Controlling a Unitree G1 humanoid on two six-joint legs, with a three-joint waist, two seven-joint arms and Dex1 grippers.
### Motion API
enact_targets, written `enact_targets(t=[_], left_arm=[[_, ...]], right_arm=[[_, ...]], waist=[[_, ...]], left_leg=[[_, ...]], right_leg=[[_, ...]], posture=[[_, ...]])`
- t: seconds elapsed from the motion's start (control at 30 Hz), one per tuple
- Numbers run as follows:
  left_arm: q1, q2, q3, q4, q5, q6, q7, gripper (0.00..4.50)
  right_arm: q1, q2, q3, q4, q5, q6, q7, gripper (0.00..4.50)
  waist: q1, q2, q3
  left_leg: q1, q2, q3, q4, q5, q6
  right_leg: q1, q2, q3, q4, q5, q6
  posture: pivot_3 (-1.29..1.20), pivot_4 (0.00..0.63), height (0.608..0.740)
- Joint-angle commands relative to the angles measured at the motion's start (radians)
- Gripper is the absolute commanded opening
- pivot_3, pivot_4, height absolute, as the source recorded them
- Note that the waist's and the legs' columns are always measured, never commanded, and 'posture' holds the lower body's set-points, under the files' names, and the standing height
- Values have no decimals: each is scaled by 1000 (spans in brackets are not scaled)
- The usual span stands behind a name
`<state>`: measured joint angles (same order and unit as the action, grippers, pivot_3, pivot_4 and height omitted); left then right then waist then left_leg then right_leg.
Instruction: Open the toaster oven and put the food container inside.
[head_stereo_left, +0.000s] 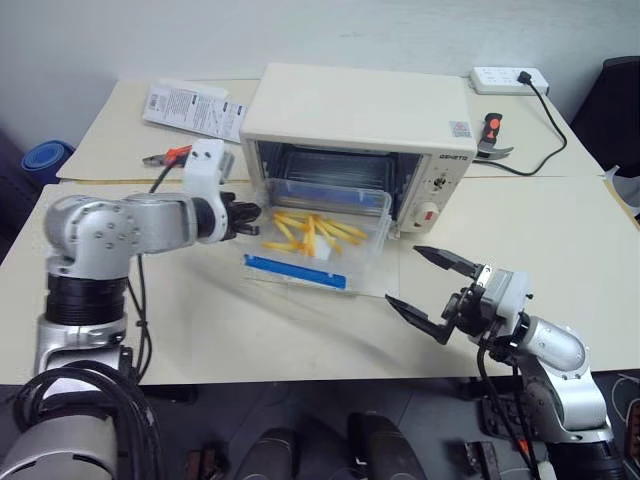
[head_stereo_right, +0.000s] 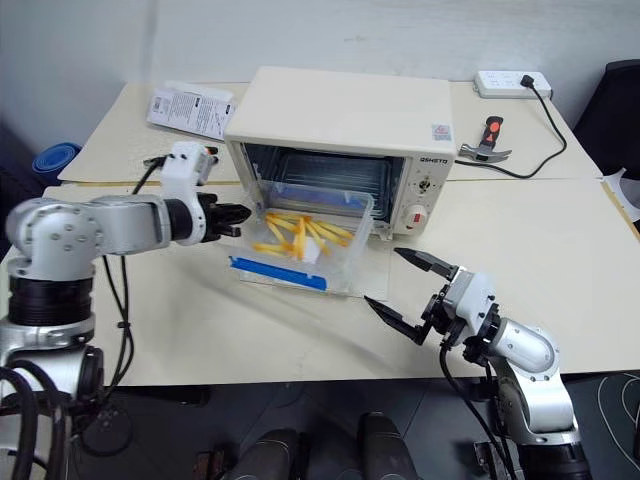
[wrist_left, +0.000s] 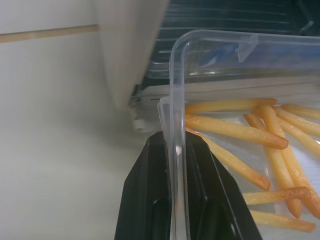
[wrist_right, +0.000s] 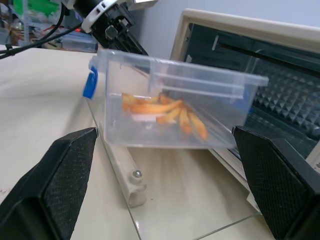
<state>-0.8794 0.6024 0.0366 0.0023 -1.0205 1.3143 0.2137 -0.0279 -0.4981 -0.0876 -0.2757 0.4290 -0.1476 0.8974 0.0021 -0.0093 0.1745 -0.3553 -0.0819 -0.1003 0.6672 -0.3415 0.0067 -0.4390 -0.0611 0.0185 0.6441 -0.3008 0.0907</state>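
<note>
The cream toaster oven (head_stereo_left: 355, 105) stands at the table's middle. Its glass door (wrist_right: 165, 200) lies folded down flat in front. Over that door the clear food container (head_stereo_left: 320, 235), holding yellow fries and showing a blue clip, hangs tilted with its far end at the oven's mouth. My left gripper (head_stereo_left: 250, 213) is shut on the container's left wall, and the black fingers (wrist_left: 150, 190) pinch the clear rim. My right gripper (head_stereo_left: 430, 290) stands wide open near the table's front right, pointing at the container and apart from it.
A white power strip (head_stereo_left: 510, 78) with a black cable lies at the back right, with a red-handled tool (head_stereo_left: 490, 135) beside the oven. A printed leaflet (head_stereo_left: 190, 108) and red-handled pliers (head_stereo_left: 165, 157) lie at the back left. A blue object (head_stereo_left: 45, 158) sits beyond the table's left edge.
</note>
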Motion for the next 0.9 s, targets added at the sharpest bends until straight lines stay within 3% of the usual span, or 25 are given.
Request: enact_targets(t=[0.03, 0.13, 0.27, 0.43, 0.53, 0.6, 0.7, 0.83, 0.9], left_arm=[[-41, -32, 10, -15, 78, -32, -49, 982], [-30, -75, 33, -18, 116, -49, -81, 1929], [-2, -122, 163, -33, 102, -166, -174, 3189], [144, 66, 188, -56, 165, -332, -552, 3189], [262, 181, 183, -75, 208, -512, -874, 2602], [349, 224, 178, -60, 249, -668, -1091, 1957], [472, 266, 97, 2, 414, -973, -1337, 1098], [528, 197, 20, -8, 458, -1057, -1418, 3], [530, 145, -20, -30, 481, -1066, -1404, 0]], right_arm=[[13, 4, -11, -64, 3, 1, -34, 4500], [21, 7, -15, -78, 6, 2, -54, 4500], [40, -5, -38, -119, 48, 66, -90, 4500], [111, -80, -79, -257, 159, 269, -130, 4500], [186, -188, -45, -329, 175, 405, -94, 3896], [214, -250, 14, -359, 130, 449, -66, 3208], [189, -258, 87, -371, 87, 477, -74, 2178], [95, -209, 158, -330, 42, 476, -92, 940], [46, -179, 176, -297, 25, 473, -103, 305]], waist=[[0, 0, 0], [-2, 0, 0], [-1, 0, 0], [-9, 0, 0], [-2, 0, 0], [4, 0, 0], [13, 0, 0], [23, 0, 0], [28, -1, 0]], left_leg=[[0, 0, 0, 0, 0, 0], [0, 0, 0, 0, 0, 0], [0, 0, 0, 0, 0, 0], [0, 0, 1, -2, 0, -1], [0, 0, 0, -2, 0, -1], [0, 0, 0, -2, 0, -1], [0, 0, 0, -1, 0, 0], [1, 0, 0, -1, 0, 1], [0, 0, -1, 0, 0, 2]], right_leg=[[0, 0, 0, 0, 0, 0], [0, 0, 0, 0, 0, 0], [0, 0, 0, 0, 0, 0], [-4, 1, 4, 2, 0, 0], [-4, 2, 6, 1, 0, 0], [-3, 1, 6, 0, 0, -1], [-1, 1, 6, -3, 0, -1], [2, 1, 6, -5, 0, 0], [2, 1, 5, -5, 0, 0]], posture=[[0, 150, 740], [0, 150, 740], [0, 150, 740], [0, 150, 740], [0, 150, 740], [0, 150, 740], [0, 150, 740], [0, 150, 740], [0, 150, 740]])
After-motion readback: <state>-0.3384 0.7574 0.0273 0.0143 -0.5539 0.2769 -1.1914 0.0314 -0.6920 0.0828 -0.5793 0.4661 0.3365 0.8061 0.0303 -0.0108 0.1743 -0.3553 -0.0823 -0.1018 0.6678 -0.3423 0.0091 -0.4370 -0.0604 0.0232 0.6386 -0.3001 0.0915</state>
